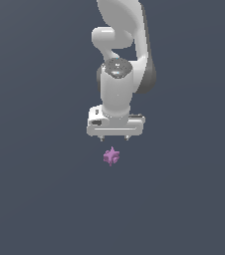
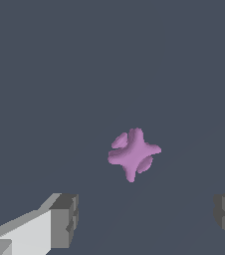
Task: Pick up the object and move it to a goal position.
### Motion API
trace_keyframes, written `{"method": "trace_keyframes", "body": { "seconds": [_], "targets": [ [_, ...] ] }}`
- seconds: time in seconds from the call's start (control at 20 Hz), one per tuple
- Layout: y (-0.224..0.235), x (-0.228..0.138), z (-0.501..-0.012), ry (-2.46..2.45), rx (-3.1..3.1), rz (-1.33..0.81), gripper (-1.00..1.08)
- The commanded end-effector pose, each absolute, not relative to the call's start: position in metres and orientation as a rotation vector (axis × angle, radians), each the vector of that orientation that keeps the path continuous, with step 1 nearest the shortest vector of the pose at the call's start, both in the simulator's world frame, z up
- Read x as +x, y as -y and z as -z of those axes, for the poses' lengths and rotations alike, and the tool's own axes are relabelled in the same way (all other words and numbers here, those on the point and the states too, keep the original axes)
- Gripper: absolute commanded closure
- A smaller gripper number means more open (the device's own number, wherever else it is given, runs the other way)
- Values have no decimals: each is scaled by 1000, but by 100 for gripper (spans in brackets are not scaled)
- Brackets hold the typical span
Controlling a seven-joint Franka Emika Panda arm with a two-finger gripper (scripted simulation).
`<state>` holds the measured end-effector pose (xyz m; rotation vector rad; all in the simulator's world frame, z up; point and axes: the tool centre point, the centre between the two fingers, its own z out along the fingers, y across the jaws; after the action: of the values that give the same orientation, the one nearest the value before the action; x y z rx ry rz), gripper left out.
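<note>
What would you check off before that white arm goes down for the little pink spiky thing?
1. Jaws spread wide: ok; the white gripper shows its grey fingertips far apart in the wrist view.
2. Small pink-purple spiky star-shaped lump free of the gripper: ok, nothing touches it.
3. Lump centred between the fingertips: roughly ok sideways; it sits ahead of them.
4. Height above the lump: cannot tell.
5. Nothing else near the lump: ok in both views.
6. Goal position marked: cannot tell; none shows.
</note>
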<state>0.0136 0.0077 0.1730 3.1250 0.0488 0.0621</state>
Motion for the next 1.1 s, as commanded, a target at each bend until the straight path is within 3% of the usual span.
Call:
{"method": "trace_keyframes", "body": {
  "seconds": [0.0,1.05],
  "targets": [
    [-8,14,-173,-49,3125,-62,-92],
    [-9,12,-170,57,3109,-35,-92]
  ]
}}
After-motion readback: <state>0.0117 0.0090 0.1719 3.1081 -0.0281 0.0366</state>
